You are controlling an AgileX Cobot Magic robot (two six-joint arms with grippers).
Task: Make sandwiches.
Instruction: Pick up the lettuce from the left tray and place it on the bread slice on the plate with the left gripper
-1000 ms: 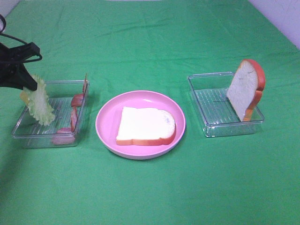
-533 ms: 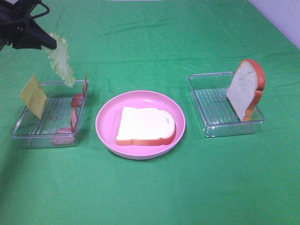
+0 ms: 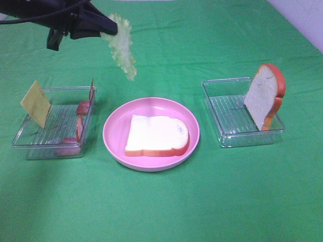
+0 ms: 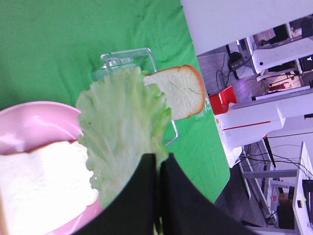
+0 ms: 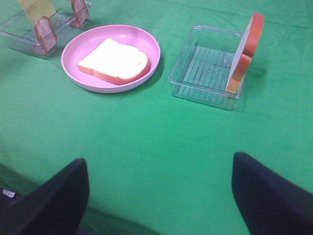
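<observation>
My left gripper point(image 3: 103, 29) is shut on a pale green lettuce leaf point(image 3: 123, 48), which hangs in the air left of and above the pink plate point(image 3: 112, 121). One white bread slice point(image 3: 156, 135) lies flat on that plate. In the left wrist view the lettuce point(image 4: 122, 127) hangs from the closed tips point(image 4: 159, 159) over the plate's edge point(image 4: 29, 125). A second bread slice point(image 3: 264, 95) stands upright in the right clear tray point(image 3: 227, 121). My right gripper point(image 5: 161, 196) stands open over bare cloth with nothing between its fingers; the exterior view does not show it.
The left clear tray point(image 3: 30, 146) holds a leaning yellow cheese square point(image 3: 35, 103) and pink-red bacon strips point(image 3: 79, 126). Green cloth covers the whole table. A white wall edge shows at the far right corner.
The left gripper has lifted the lettuce up out of the left tray and carried it right, toward the plate. The cheese square is now uncovered. Nothing else has moved.
</observation>
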